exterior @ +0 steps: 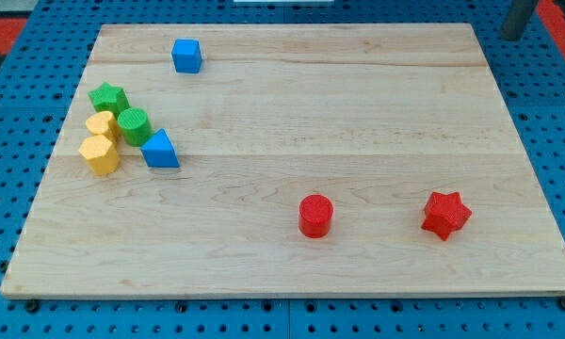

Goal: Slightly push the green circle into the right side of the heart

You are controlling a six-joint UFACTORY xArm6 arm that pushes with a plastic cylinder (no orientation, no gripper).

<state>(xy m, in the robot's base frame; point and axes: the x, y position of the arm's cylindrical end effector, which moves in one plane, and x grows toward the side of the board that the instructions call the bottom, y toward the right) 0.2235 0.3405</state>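
At the left of the pale wooden bench sits a tight cluster: a green star block, a yellow heart block partly hidden behind the green circle block touching its right side, a yellow hexagon block, and a blue triangle block. A blue cube stands upper left. A red cylinder and red star lie lower right. A dark rod is cut off at the upper right corner; it is my tool, its tip showing just off the bench's corner.

Pale wood surface — smooth, matt, grain running sideways; green circle and yellow heart — ridged matt plastic.
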